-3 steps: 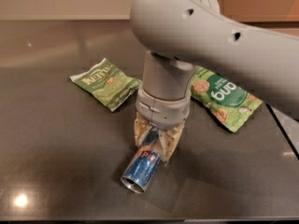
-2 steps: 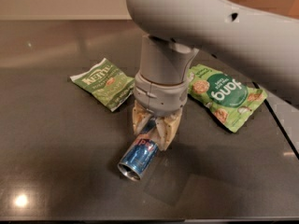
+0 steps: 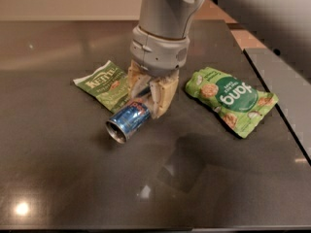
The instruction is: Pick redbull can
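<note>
Grasp step: tan two-finger hand (image 3: 147, 102) is clenched on the far end of the slim blue-and-silver metal redbull can (image 3: 127, 122). Can is tilted, near end toward camera, held well above the dark glossy worktop (image 3: 73, 188). Next: lift straight up, grip is end-on so can may pivot out

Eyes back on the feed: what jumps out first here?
The big grey arm at centre, its gripper clamped on the redbull can, held sideways with a silver end toward the camera. On the dark table, a green Kettle bag lies frame-left of it, a green Dang bag frame-right.
</note>
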`<state>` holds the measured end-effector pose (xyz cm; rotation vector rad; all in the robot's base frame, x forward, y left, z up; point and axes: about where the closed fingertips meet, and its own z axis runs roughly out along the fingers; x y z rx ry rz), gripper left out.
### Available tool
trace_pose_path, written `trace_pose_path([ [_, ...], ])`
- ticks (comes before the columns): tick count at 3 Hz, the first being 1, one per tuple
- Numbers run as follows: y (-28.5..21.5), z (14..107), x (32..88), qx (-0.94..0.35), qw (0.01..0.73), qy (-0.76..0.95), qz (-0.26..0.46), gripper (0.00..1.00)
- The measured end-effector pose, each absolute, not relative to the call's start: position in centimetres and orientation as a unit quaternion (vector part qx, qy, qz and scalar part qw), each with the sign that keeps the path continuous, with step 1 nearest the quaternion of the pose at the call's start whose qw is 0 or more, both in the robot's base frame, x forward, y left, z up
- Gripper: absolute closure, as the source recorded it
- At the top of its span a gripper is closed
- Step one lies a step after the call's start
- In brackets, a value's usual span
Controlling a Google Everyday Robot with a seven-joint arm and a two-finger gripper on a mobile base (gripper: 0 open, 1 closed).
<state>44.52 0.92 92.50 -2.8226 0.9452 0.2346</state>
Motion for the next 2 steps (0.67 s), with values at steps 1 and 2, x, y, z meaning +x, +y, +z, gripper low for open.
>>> trace_pose_path([
  [1, 1.75, 94.6, 46.04, -0.934, 0.106, 0.33, 0.08, 1.0],
  [2, 2.49, 94.83, 46.76, -0.933, 0.124, 0.331, 0.07, 1.0],
])
